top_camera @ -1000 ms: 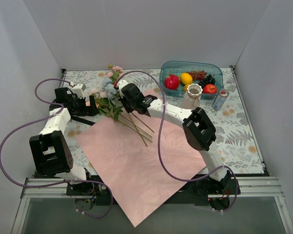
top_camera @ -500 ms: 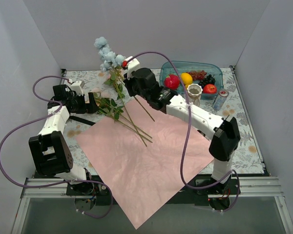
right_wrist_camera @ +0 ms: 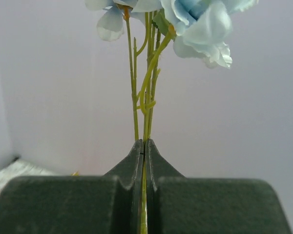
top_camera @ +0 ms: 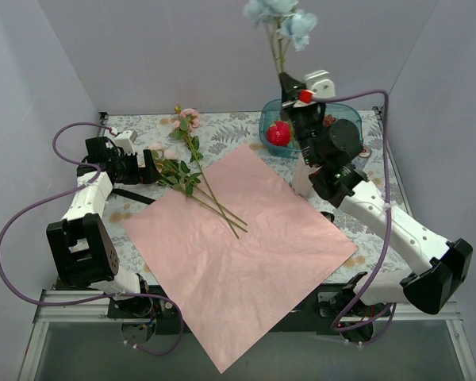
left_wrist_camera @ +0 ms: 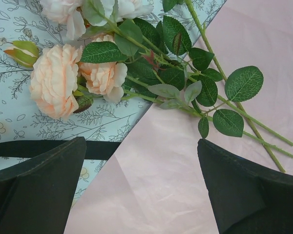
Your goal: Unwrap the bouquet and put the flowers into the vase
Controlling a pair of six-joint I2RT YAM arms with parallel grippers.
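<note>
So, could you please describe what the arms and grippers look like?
The left arm and right arm have white links, boxy black joints and a looping purple cable each. The left gripper and right gripper have matte black wedge-shaped fingers.

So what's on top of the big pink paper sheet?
Long green leafy stems of the peach roses cross the far corner of the pink paper sheet; anything beneath it is covered.

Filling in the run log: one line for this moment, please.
right pincer: shut on blue flowers, held high | left pincer: open, near peach roses | pink paper: spread flat
</note>
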